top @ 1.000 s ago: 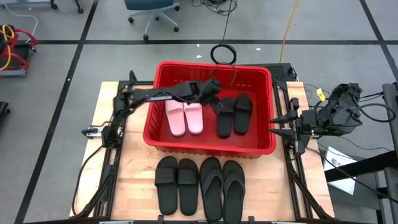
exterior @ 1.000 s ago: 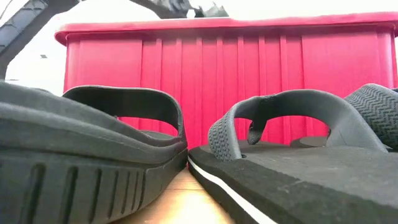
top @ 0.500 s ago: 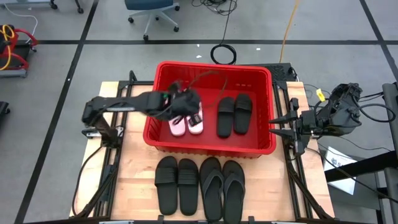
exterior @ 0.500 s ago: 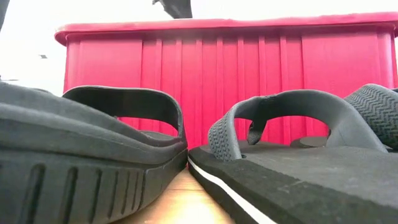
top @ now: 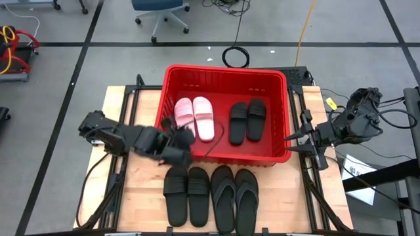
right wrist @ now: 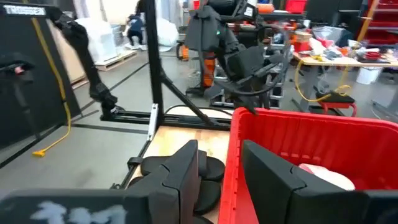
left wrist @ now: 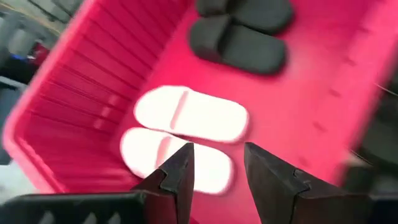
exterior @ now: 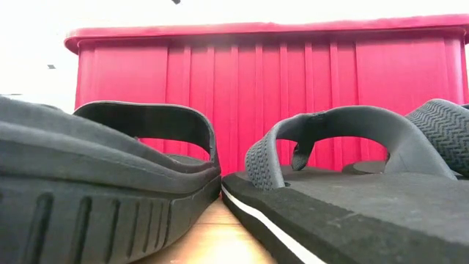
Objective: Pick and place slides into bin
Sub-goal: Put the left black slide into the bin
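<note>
Four slides already lie in the red bin (top: 172, 148): a light pink pair (top: 195, 118) on its left side and a black wide-strap pair (top: 247, 120) to the right, each set side by side and flat, which leaves floor space for more. The other four wait on the table in front of the bin — a second black wide-strap pair (top: 186, 194) and the black thong flip-flops (top: 235, 197) — lined up close together, probably for easy reach.

Left gripper (top: 176, 139) hangs over the bin's front-left corner, just behind that waiting pair, its jaws apart and holding nothing. Right gripper (top: 293, 138) waits beside the bin's right wall — likewise spread and empty. No brand or label can be read on the slides or bin.
</note>
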Robot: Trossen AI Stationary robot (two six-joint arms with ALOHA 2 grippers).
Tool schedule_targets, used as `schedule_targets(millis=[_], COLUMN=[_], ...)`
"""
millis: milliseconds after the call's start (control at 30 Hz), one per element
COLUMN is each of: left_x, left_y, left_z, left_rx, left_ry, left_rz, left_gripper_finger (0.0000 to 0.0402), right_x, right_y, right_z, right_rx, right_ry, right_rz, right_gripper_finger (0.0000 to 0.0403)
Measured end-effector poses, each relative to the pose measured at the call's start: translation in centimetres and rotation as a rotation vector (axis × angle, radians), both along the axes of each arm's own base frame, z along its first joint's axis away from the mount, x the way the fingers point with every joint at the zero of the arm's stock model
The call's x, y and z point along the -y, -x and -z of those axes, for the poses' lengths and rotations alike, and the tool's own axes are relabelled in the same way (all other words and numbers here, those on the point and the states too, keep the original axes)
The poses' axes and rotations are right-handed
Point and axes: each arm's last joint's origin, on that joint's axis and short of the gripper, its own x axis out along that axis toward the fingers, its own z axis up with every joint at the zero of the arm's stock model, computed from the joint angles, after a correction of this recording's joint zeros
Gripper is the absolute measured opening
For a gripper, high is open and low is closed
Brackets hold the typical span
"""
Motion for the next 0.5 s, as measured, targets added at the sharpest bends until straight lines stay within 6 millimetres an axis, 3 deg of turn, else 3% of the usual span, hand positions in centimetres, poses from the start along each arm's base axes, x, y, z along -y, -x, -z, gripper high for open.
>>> schedule_targets(millis=[367,500], left_x=[7.9,10.3], left_y=[4.9,6.7], left_z=[0.3,1.4], left_rx=[0.055,0.067], left_ry=[0.113,0.162], left_rz=[0.045,0.041], left_gripper_finger=[0.0138,0.0138], right_x=[-0.3,-0.4], right_y=[0.1,0.1], right_z=[0.0,0.0], right_rx=[-0.004,-0.008], right_ry=[0.023,0.018], right_rz=[-0.121,-0.158], right_gripper_finger=[0.0116,0.0116])
